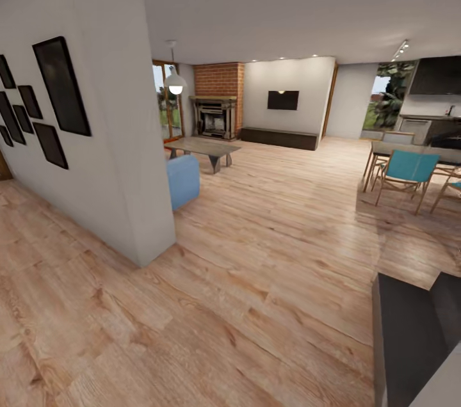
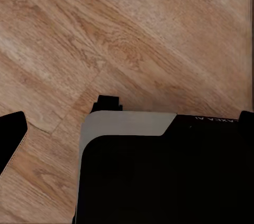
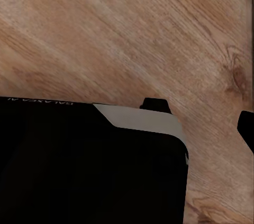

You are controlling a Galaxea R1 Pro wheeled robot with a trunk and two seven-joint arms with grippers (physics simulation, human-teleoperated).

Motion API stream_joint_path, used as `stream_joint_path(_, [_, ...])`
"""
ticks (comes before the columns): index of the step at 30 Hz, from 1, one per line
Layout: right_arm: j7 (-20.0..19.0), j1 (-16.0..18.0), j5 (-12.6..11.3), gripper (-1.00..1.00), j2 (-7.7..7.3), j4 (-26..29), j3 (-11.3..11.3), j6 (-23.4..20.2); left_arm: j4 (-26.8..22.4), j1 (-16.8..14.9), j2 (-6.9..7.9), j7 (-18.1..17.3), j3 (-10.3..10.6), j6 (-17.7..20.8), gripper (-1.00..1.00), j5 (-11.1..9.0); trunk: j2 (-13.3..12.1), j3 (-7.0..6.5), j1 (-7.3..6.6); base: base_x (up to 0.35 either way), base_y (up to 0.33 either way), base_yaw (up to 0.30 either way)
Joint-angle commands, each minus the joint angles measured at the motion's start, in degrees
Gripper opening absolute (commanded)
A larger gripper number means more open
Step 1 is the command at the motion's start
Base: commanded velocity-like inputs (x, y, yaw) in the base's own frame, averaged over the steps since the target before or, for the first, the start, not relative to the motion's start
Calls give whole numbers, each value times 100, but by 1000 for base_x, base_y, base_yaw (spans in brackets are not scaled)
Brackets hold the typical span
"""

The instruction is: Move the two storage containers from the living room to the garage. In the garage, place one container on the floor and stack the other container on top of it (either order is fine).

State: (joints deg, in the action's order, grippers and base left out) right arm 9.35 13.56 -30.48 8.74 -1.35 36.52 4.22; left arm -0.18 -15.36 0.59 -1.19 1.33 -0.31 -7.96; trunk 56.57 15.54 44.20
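From my station: dark frames on wall (image 1: 61, 87); blue sofa (image 1: 184, 180), low table (image 1: 203, 150), fireplace (image 1: 214, 116); dining chairs (image 1: 407, 170). Wrist views add the robot's base (image 2: 164, 171) over plank floor (image 2: 159, 34). Jaws' opening: cannot tell. Living room ahead, containers unseen.

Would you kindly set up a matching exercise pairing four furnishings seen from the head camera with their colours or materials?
Things:
1. fireplace surround
2. dining chair seat-back
3. sofa end
4. picture frames

Descriptions:
A. black, on the white wall
B. red-brown brick
C. light blue, behind the wall's corner
D. teal, on a light wooden frame

Right pairs: 1-B, 2-D, 3-C, 4-A
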Motion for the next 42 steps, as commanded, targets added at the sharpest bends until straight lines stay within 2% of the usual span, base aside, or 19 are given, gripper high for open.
stream_joint_path(1, [6,6,-55,100,5,-14,48,26,0,-2,2,-12,17,-4,100,-56,4,7,4,322,0,-192])
stream_joint_path(28, [7,6,-55,100,5,-14,50,26,0,-2,2,-12,17,4,100,-56,4,7,4,322,0,-173])
stream_joint_path(42, [6,6,-55,100,5,-14,50,26,0,-2,2,-12,17,5,100,-56,4,7,4,322,0,-105])
